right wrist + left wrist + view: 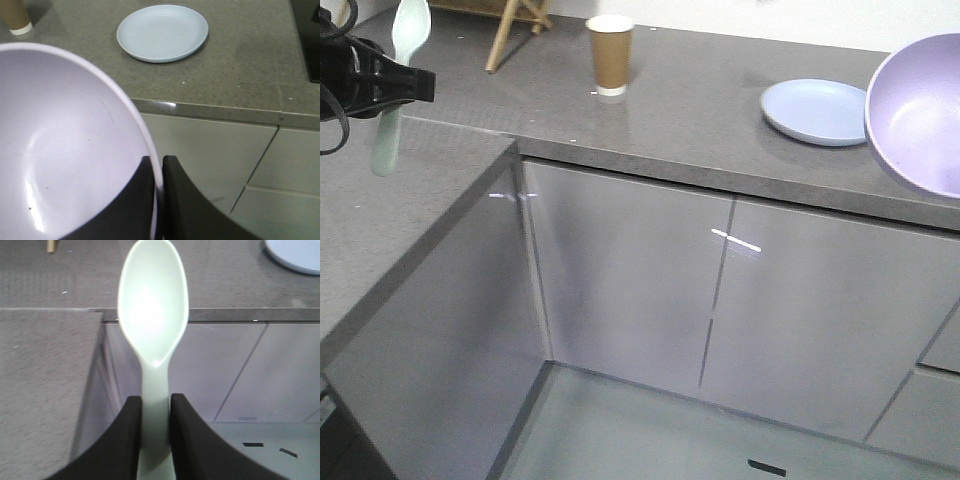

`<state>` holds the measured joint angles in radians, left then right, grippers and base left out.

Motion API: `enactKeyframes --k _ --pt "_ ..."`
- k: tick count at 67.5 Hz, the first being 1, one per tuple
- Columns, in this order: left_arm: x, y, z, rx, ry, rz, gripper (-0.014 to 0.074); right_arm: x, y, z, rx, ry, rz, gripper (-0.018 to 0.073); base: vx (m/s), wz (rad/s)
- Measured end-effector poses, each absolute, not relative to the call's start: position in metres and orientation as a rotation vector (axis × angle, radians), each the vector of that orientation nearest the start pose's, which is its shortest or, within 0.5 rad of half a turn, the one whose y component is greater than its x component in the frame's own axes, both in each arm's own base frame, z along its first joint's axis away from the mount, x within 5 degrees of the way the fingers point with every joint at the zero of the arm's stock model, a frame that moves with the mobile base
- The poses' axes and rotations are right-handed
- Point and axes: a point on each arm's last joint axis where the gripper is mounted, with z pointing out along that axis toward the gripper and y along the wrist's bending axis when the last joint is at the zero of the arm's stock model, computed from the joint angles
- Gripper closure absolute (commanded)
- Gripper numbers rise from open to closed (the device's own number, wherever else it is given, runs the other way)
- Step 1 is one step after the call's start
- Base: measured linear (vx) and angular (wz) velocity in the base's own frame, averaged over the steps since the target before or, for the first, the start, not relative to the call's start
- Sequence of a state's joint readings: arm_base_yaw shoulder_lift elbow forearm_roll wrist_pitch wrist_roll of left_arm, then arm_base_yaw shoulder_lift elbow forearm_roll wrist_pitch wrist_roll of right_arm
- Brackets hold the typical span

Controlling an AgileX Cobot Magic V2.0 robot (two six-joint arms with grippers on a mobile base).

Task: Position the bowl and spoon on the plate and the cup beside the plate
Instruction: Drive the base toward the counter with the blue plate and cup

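Observation:
My left gripper (155,402) is shut on the handle of the mint-green spoon (152,305), held in the air over the left counter; the front view shows the same spoon (405,45) upright in the left gripper (405,82). The lavender bowl (65,145) hangs in the air, its rim pinched by my right gripper (158,165), which is shut. In the front view the bowl (925,115) fills the right edge; the right gripper is not seen there. The pale blue plate (815,110) lies bare on the counter. A brown paper cup (611,55) stands upright farther left.
The grey L-shaped counter (700,110) runs over grey cabinet doors (630,280). A wooden stand (515,25) leans at the back left. A dark cooktop edge (306,40) shows at the right of the right wrist view.

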<state>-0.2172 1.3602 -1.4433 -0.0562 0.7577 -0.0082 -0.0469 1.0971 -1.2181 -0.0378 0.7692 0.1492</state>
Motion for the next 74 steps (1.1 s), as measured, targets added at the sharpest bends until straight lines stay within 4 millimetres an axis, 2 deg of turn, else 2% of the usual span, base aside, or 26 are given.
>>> enactKeyframes --k 31,74 --pt "0.2900 -0.0676 0.4210 0.204 2.154 -0.195 0.0603 0.2228 -0.0129 0.4166 0.196 2.125 0.016 0.0562 -0.02 -0.29" --pt "0.2900 -0.0677 0.4210 0.204 2.154 -0.196 0.0603 0.2228 -0.0129 0.4166 0.196 2.125 0.016 0.0562 0.06 -0.12"
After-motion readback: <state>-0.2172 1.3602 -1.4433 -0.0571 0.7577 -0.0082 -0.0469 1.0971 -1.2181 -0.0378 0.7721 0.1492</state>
